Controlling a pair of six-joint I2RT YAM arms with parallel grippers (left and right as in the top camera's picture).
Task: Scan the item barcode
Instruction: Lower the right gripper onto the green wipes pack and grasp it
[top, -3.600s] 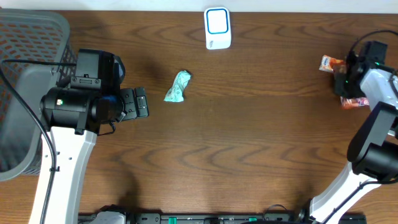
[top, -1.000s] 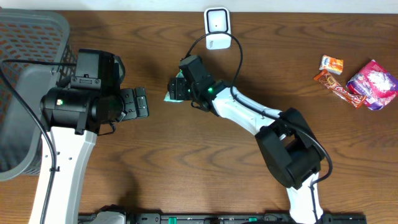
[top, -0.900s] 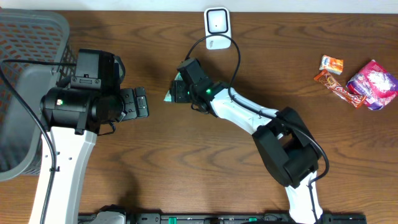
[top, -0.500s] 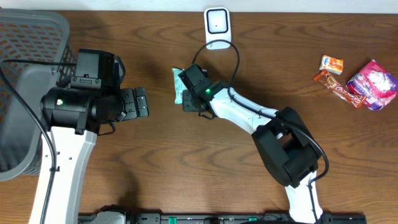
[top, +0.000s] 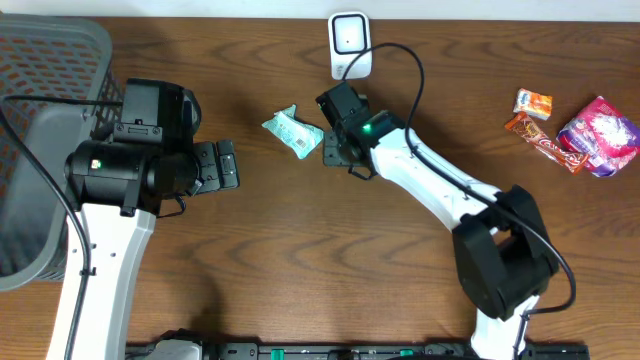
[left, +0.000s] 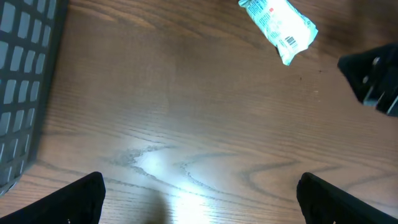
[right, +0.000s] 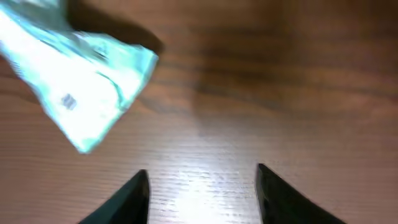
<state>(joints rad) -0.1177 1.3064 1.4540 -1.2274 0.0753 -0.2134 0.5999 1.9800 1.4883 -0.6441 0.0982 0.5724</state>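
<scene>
The counter (top: 330, 260) was dark brown with wavy wood grain. The packet (top: 293, 132) was mint green and white, its barcode (left: 291, 41) black. The scanner (top: 349, 45) was white, the basket (top: 40, 60) grey.

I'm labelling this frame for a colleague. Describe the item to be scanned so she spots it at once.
From the white scanner at the far edge, look toward the grey basket. There a packet lies on the table, just off the open right gripper. It alone is mint green; the other snacks are orange, red and pink.
</scene>
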